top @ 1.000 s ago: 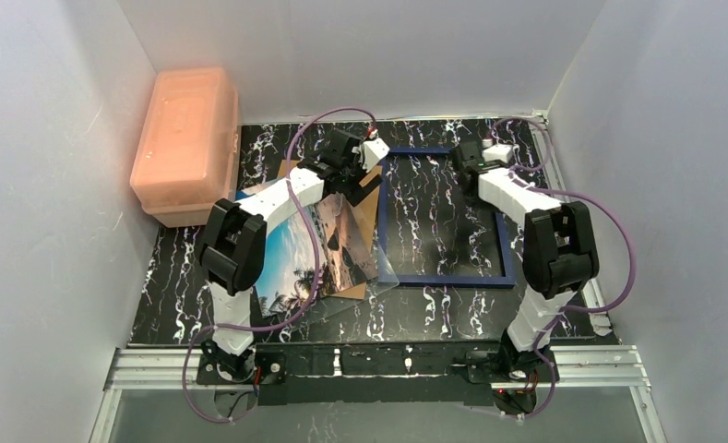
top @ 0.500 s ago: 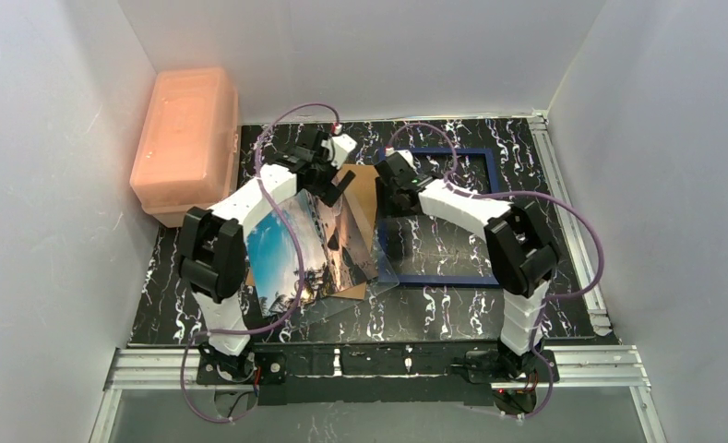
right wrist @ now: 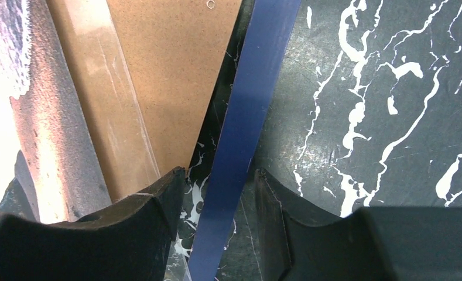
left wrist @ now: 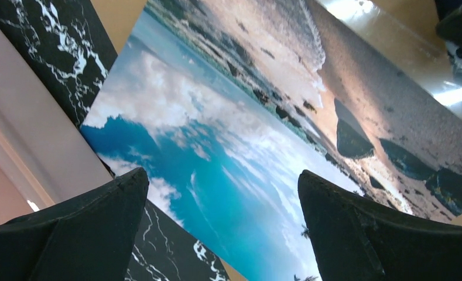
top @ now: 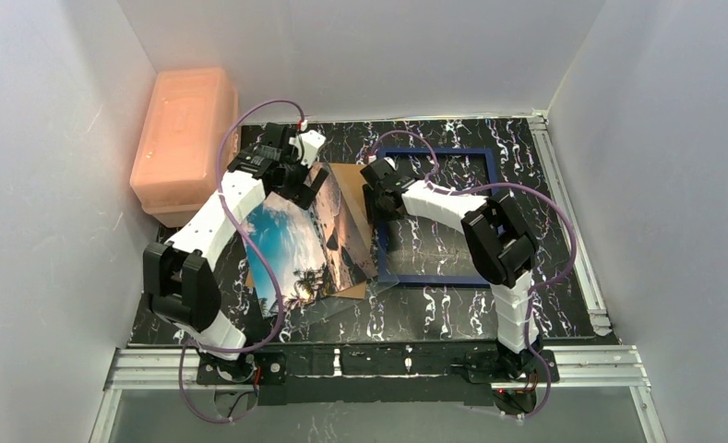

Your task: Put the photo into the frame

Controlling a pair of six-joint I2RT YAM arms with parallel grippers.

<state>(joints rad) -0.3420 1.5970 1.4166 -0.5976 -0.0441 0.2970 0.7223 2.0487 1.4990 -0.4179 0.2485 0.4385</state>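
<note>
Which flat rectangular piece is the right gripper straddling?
The navy-blue picture frame: its left rail runs between the right gripper's fingers. The brown backing board and glossy beach photo lie outside them.

From above and behind the arms (top: 214, 210) we see the whole table (top: 434, 309). Our left wrist view looks closely down at the photo (left wrist: 246, 146), the right at the frame (right wrist: 246, 134); the top view shares both.
</note>
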